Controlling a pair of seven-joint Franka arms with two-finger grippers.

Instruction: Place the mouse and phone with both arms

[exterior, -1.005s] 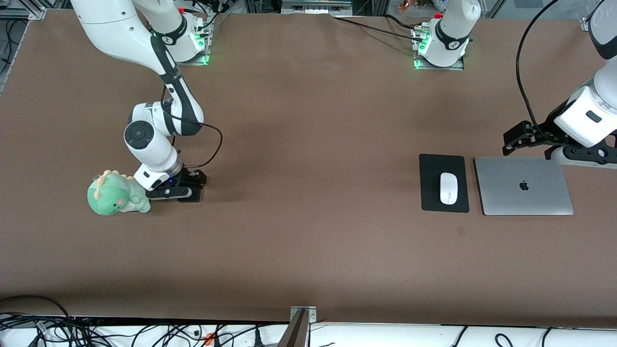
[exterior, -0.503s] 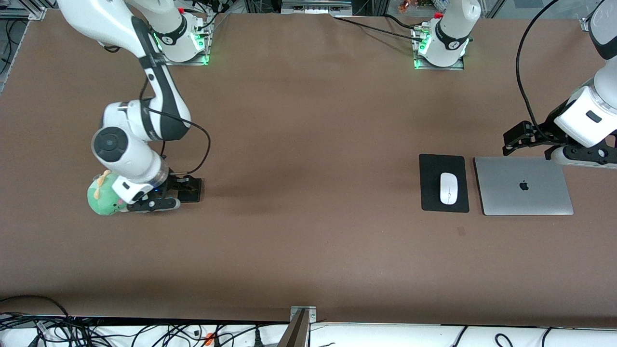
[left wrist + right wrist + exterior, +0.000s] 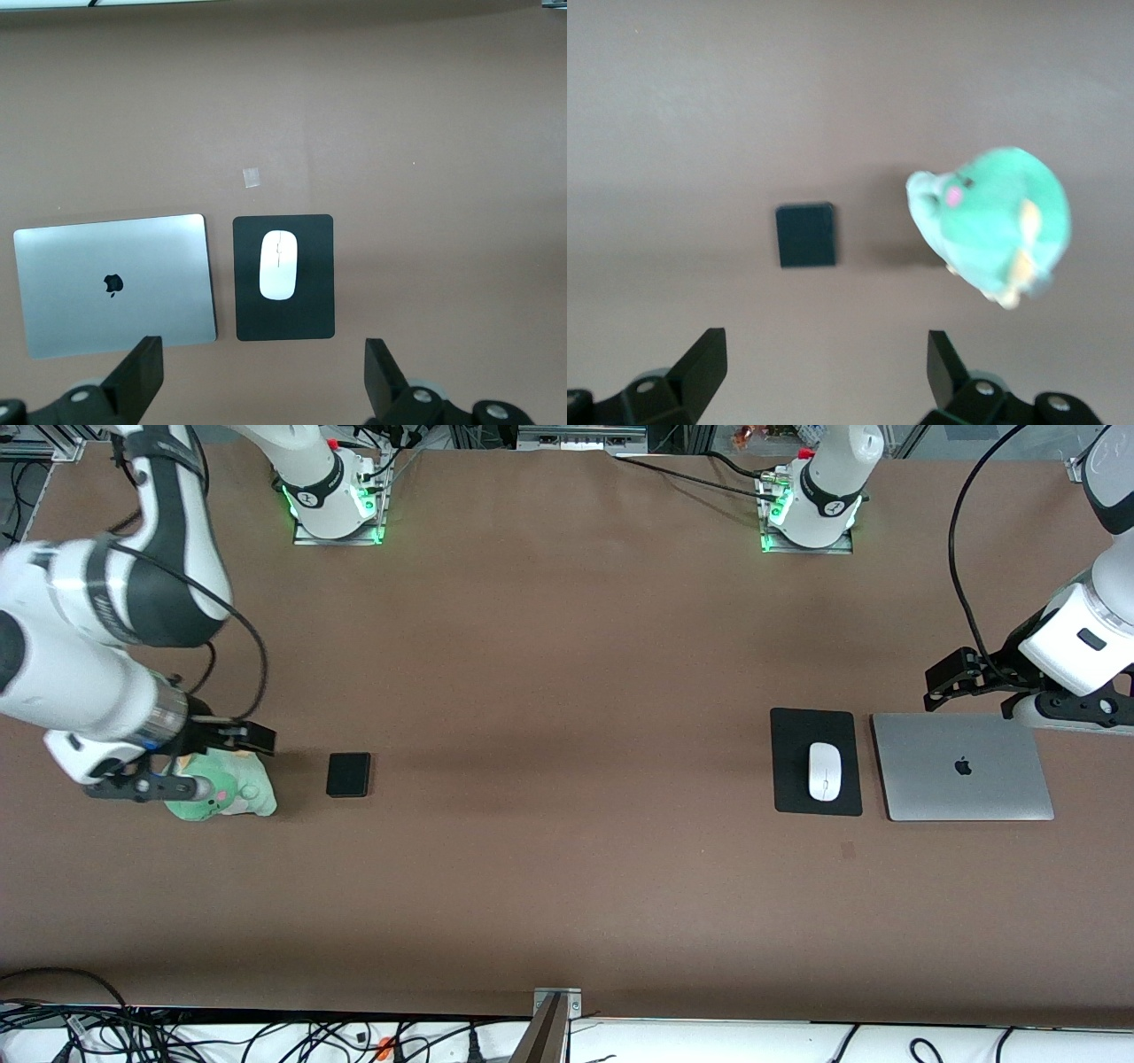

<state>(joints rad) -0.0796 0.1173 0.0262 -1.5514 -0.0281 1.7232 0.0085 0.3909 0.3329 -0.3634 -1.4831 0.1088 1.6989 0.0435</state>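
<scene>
The white mouse (image 3: 824, 771) lies on a black pad (image 3: 790, 731) beside the laptop, toward the left arm's end of the table. It also shows in the left wrist view (image 3: 278, 276). The black phone (image 3: 348, 774) lies flat on the bare table, beside a green plush toy; it shows in the right wrist view (image 3: 805, 235). My right gripper (image 3: 244, 740) is open and empty, up in the air over the plush toy. My left gripper (image 3: 943, 686) is open and empty, waiting over the table by the laptop's edge farther from the front camera.
A closed silver laptop (image 3: 964, 767) lies beside the pad. The green plush dinosaur (image 3: 226, 795) sits toward the right arm's end, partly hidden under the right wrist. A small scrap of tape (image 3: 848, 850) lies nearer to the front camera than the pad.
The right gripper has left the phone on the table, risen and swung toward the right arm's end, over the plush toy. The left arm has not moved.
</scene>
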